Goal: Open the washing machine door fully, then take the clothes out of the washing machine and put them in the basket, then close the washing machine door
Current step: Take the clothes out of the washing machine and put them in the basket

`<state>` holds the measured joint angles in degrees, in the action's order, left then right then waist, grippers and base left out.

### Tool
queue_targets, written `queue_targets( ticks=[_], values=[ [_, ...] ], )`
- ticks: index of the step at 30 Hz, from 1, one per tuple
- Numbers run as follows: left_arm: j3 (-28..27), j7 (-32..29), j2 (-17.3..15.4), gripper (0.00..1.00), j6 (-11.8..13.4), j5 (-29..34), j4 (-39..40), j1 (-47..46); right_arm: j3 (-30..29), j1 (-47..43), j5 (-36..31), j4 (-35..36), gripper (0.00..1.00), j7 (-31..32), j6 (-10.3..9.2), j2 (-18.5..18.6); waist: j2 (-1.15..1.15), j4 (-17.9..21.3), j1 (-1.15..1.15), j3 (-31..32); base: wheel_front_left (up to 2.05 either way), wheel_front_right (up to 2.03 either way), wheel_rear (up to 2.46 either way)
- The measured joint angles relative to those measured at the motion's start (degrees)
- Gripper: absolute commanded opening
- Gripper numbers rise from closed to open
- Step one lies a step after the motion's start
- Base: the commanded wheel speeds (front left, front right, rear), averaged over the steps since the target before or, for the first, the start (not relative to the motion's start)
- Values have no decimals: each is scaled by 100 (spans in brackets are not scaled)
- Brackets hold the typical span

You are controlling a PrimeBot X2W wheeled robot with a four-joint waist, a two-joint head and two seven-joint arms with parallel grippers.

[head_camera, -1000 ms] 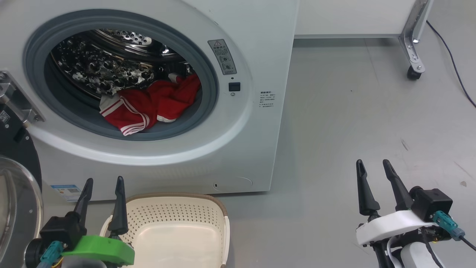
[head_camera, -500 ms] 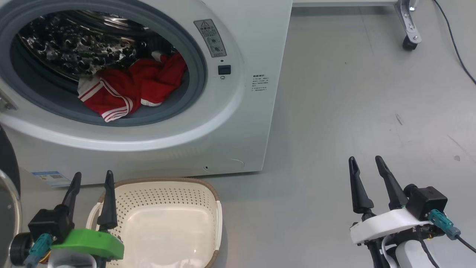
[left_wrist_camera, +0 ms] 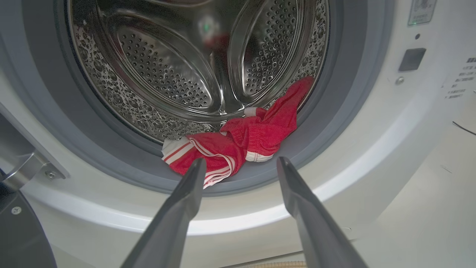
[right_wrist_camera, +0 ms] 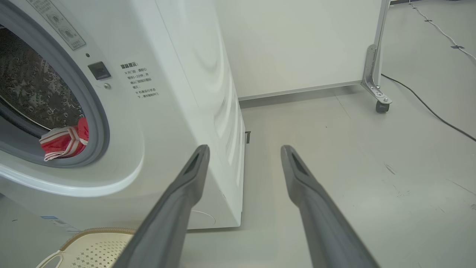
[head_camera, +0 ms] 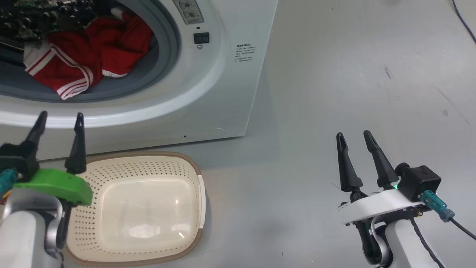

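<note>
The washing machine stands open, and its steel drum holds the red clothes with white stripes, heaped at the front lip on the grey ring. In the left wrist view, my left gripper points straight at the clothes from outside the opening, open and empty. In the head view that left gripper is over the left rim of the cream basket, which is empty on the floor before the machine. My right gripper hovers open over bare floor to the right. A dark edge of the washing machine door shows beside its hinge.
Grey floor spreads right of the machine. A white panel on a metal leg with a caster stands behind, and a black cable trails over the floor beside it. In the right wrist view, my right gripper faces the machine's side.
The head camera has tipped down and right, so the machine slid up and left in view. Relative to the basket, my left gripper has moved toward the machine's front. Both grippers stay open.
</note>
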<state>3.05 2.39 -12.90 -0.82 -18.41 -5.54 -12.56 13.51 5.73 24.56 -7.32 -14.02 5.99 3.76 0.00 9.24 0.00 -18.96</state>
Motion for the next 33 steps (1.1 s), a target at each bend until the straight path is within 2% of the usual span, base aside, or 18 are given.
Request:
queue_targets(
  ticks=[11, 23, 33],
  values=[
    [-322, -976, -502, 100, 179, 3, -324, -1272, 147, 389, 11, 46, 100, -43, 43, -57, 0, 495, 0, -703, 0, 0, 0],
    [-441, -1926, -927, 100, 339, 68, -1094, -2100, 176, 654, 113, 56, 100, -43, 45, -114, 0, 991, 0, -1305, 0, 0, 0],
    [-450, -2364, -1025, 100, 420, 201, -1712, -2571, 171, 799, 136, 53, 100, -43, 49, -122, 0, 1211, 0, -1617, 0, 0, 0]
  ],
)
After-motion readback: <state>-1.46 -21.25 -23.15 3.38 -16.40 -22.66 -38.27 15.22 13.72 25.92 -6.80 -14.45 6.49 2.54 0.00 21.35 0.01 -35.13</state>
